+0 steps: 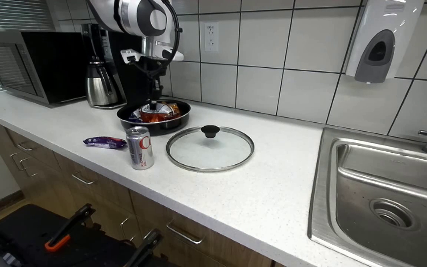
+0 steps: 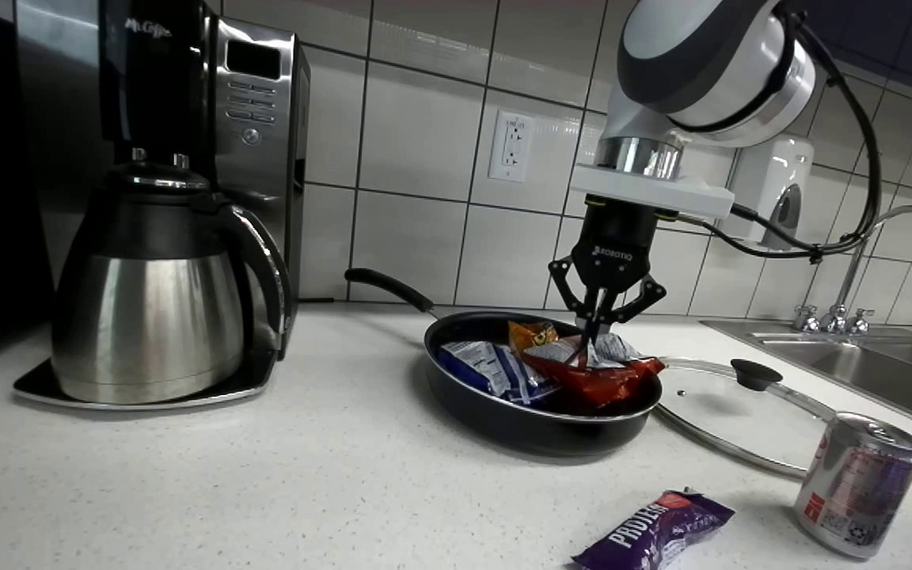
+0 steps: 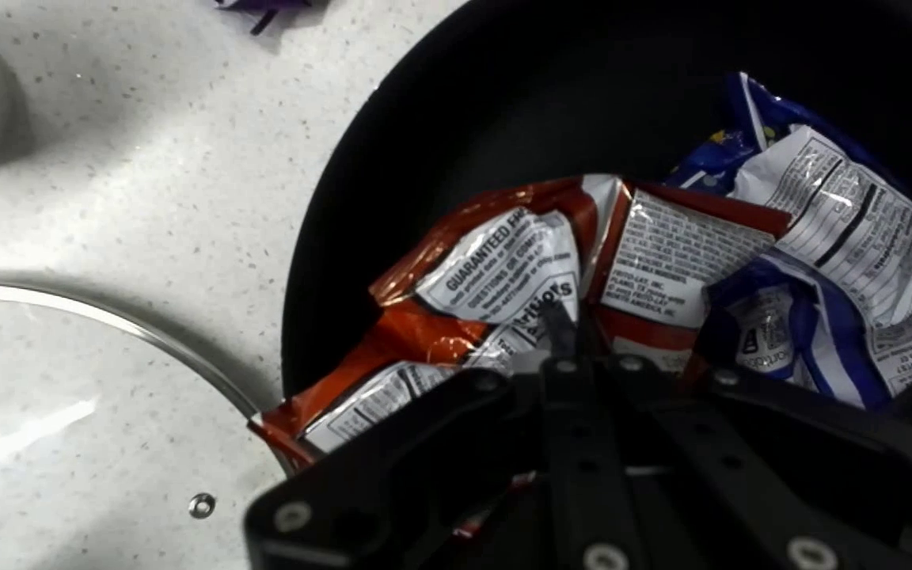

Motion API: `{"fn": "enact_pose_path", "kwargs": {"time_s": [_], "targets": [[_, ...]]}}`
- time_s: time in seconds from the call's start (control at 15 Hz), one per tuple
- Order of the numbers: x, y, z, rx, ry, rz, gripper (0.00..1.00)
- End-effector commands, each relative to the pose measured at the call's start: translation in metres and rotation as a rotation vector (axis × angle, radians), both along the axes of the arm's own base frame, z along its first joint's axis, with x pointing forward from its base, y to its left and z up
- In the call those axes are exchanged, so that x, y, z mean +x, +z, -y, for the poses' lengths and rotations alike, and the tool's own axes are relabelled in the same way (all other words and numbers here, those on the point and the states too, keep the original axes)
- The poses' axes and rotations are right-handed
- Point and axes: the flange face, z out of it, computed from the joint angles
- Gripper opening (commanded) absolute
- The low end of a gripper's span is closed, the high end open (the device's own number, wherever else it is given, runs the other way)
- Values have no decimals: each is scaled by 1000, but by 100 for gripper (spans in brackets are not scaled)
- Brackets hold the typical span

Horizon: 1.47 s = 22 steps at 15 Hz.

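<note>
My gripper (image 2: 589, 336) points down into a black frying pan (image 2: 535, 434). Its fingers are closed together on a crinkled red chip bag (image 2: 618, 384), which lies in the pan with its silver printed back up. In the wrist view the red bag (image 3: 424, 336) folds in at the fingertips (image 3: 571, 328), and one end reaches over the pan's rim. A blue and white snack bag (image 2: 488, 368) lies beside it in the pan and also shows in the wrist view (image 3: 860, 226). An orange bag (image 2: 530, 334) sits behind them, partly hidden.
A glass lid (image 1: 210, 150) lies beside the pan. A silver can (image 1: 139, 148) and a purple protein bar wrapper (image 1: 105, 142) are near the counter's front edge. A coffee maker with a steel carafe (image 2: 147, 317), a microwave (image 1: 32, 66) and a sink (image 1: 395, 193) flank the area.
</note>
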Motion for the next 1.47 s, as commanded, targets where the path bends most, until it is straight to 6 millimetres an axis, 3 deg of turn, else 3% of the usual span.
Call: {"fn": "enact_pose_path", "kwargs": {"time_s": [0.0, 0.47, 0.53, 0.73, 1.2, 1.4], "targets": [[3, -4, -6, 20, 27, -40, 0], [2, -12, -9, 17, 51, -73, 0], [3, -11, -9, 14, 47, -71, 26], [5, -6, -5, 8, 35, -53, 40], [12, 17, 13, -4, -26, -17, 94], [16, 27, 22, -7, -45, -10, 100]]}}
